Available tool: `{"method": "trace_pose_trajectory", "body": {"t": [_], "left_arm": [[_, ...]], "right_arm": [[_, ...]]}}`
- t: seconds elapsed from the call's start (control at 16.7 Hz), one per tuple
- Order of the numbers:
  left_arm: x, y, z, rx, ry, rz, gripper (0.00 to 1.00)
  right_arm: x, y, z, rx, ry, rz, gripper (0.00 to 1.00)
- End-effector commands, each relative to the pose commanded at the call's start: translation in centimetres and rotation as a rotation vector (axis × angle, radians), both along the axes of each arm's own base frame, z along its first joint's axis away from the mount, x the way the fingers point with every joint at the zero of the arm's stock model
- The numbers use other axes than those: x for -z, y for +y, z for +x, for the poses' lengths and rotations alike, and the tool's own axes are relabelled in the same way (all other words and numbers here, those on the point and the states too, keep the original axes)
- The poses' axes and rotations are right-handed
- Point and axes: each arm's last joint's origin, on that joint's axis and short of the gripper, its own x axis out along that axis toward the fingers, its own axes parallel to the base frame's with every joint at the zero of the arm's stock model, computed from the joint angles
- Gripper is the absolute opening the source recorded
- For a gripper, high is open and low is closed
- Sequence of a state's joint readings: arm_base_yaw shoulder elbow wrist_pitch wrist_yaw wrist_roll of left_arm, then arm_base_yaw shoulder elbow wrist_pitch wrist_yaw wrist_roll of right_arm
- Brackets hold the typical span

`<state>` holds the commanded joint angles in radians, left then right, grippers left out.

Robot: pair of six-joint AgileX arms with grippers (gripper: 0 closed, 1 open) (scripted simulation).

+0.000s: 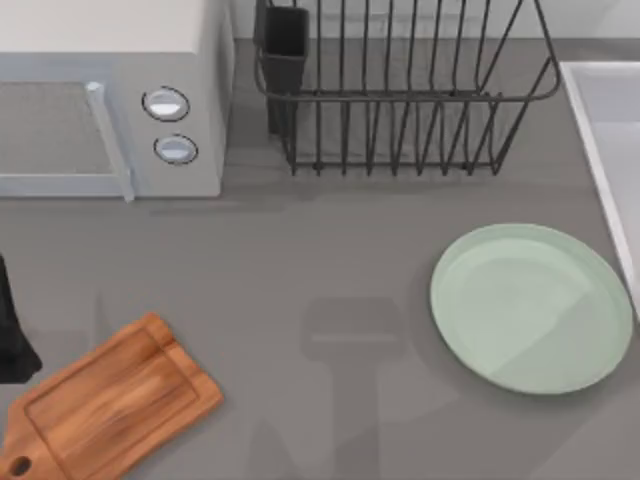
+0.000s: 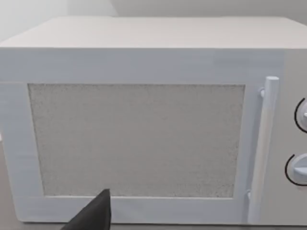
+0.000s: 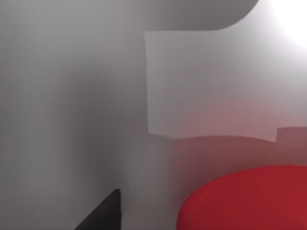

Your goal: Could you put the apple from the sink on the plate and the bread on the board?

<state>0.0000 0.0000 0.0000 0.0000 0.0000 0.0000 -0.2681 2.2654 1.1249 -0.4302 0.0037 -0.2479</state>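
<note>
The red apple (image 3: 244, 201) looms very close in the right wrist view, against the pale grey inner wall of the sink (image 3: 206, 81). A dark part of my right gripper (image 3: 103, 215) shows just beside the apple. The sink's raised rim (image 1: 600, 120) runs along the table's right edge. The pale green plate (image 1: 530, 305) lies bare to the left of the sink. At the front left lies the brown wooden board (image 1: 105, 405), handle toward the front corner, nothing on it. The bread is out of view. My left arm (image 1: 12, 335) is parked at the left edge, its gripper (image 2: 93, 218) facing the microwave.
A white microwave (image 1: 110, 95) with its door shut stands at the back left. A black wire dish rack (image 1: 400, 90) fills the back middle. Bare grey counter (image 1: 320, 300) stretches between the board and the plate, crossed by arm shadows.
</note>
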Motion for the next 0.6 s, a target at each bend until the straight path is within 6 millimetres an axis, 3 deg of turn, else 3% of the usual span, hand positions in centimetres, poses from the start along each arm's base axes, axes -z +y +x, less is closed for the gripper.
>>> {"method": "trace_pose_trajectory", "body": {"t": [0.18,0.6], "left_arm": [[0.00,0.00,0.00,0.000,0.000,0.000,1.00],[0.00,0.00,0.00,0.000,0.000,0.000,1.00]], "right_arm": [[0.00,0.00,0.00,0.000,0.000,0.000,0.02],[0.00,0.00,0.00,0.000,0.000,0.000,0.00]]}}
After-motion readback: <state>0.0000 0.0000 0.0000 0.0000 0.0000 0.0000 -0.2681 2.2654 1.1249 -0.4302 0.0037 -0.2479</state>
